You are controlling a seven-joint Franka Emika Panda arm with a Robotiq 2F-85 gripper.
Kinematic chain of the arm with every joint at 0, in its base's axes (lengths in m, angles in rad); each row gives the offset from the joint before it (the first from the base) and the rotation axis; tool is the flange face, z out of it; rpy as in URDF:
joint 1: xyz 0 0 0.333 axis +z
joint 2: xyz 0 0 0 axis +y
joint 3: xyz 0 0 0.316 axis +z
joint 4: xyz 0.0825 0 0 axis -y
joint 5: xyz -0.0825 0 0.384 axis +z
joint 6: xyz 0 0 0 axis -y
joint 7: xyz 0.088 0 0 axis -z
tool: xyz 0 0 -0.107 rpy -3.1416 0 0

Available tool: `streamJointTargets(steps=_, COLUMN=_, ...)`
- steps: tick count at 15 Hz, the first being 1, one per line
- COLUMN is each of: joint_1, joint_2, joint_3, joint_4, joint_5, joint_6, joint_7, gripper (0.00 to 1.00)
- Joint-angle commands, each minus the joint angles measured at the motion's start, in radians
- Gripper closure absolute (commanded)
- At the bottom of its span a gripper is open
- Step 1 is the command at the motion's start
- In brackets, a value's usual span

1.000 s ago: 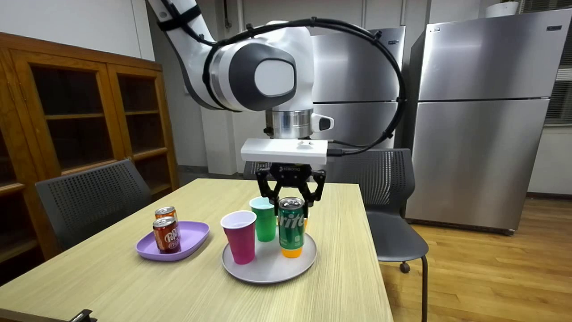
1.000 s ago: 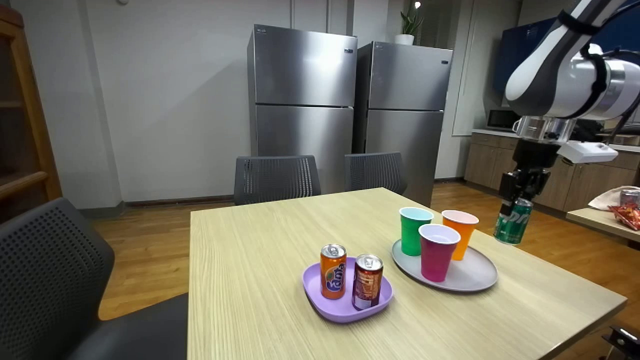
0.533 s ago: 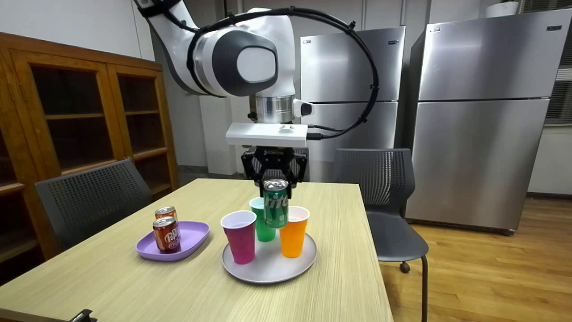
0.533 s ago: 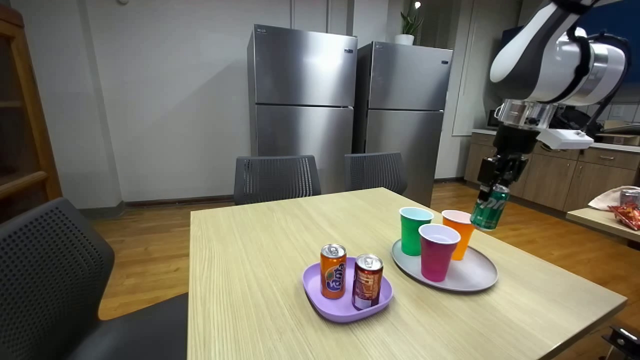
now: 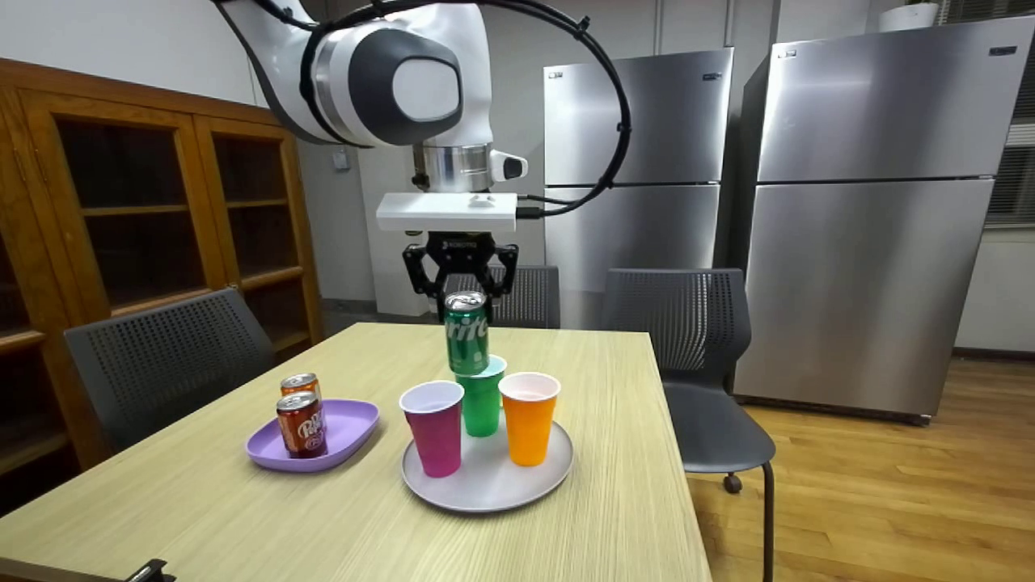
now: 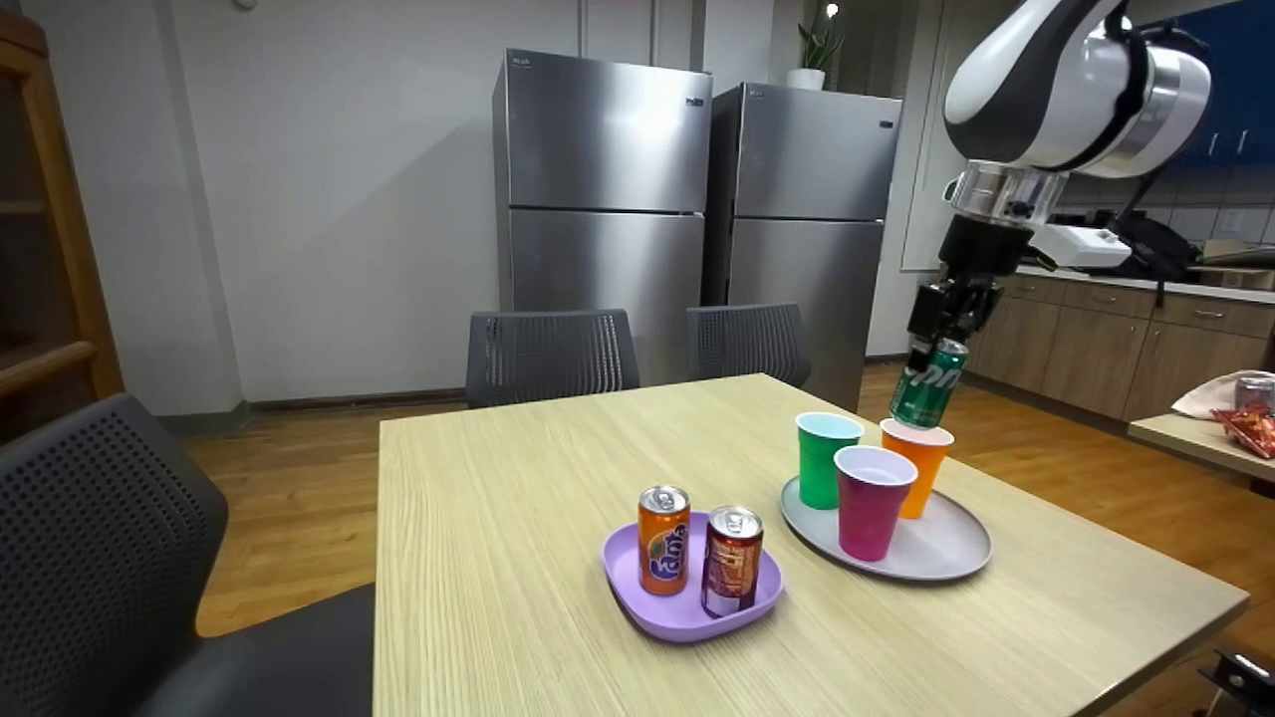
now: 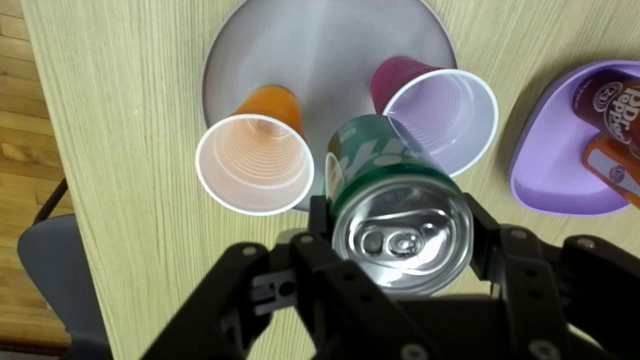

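My gripper (image 5: pixel 466 312) is shut on the sides of a green Sprite can (image 5: pixel 467 343), holding it in the air, slightly tilted. In the wrist view the can's silver lid (image 7: pixel 400 245) faces the camera between the two black fingers. Below stands a round grey plate (image 5: pixel 493 497) with a magenta cup (image 5: pixel 437 432), an orange cup (image 5: pixel 530 424) and a green cup (image 5: pixel 482 408). In an exterior view the can overlaps the green cup's rim; in an exterior view it appears just above the orange cup (image 6: pixel 914 468). The green cup is almost wholly hidden behind the can in the wrist view.
A purple tray (image 6: pixel 637 622) on the table (image 6: pixel 518 538) holds an orange Fanta can (image 6: pixel 664 543) and a Dr Pepper can (image 6: pixel 732 563). Grey chairs (image 5: pixel 679 323) stand around the table. Two steel refrigerators (image 5: pixel 873 267) and a wooden cabinet (image 5: pixel 145 202) are behind.
The arm has risen and, in both exterior views, shifted leftward with the Sprite can held. The can has moved from in front of the orange cup to above the green cup's rim in an exterior view.
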Motion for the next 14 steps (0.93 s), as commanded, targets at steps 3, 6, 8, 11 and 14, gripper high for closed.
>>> streamJointTargets(steps=3, joint_1=0.074, joint_2=-0.031, joint_3=0.014, joint_4=0.018, joint_5=0.040, joint_6=-0.034, joint_7=-0.004, gripper=0.62)
streamJointTargets(steps=6, joint_1=0.113, joint_2=-0.021, joint_3=0.031, joint_4=0.027, joint_5=0.064, joint_6=-0.032, joint_7=0.000, gripper=0.62)
streamJointTargets(steps=8, joint_1=0.135, joint_2=-0.017, joint_3=0.045, joint_4=0.032, joint_5=0.078, joint_6=-0.031, joint_7=0.000, gripper=0.62)
streamJointTargets(steps=11, joint_1=0.165, joint_2=-0.008, joint_3=0.067, joint_4=0.037, joint_5=0.094, joint_6=-0.024, joint_7=0.001, gripper=0.62)
streamJointTargets(steps=14, joint_1=0.190, joint_2=0.014, joint_3=0.089, joint_4=0.045, joint_5=0.110, joint_6=-0.016, joint_7=0.006, gripper=0.62)
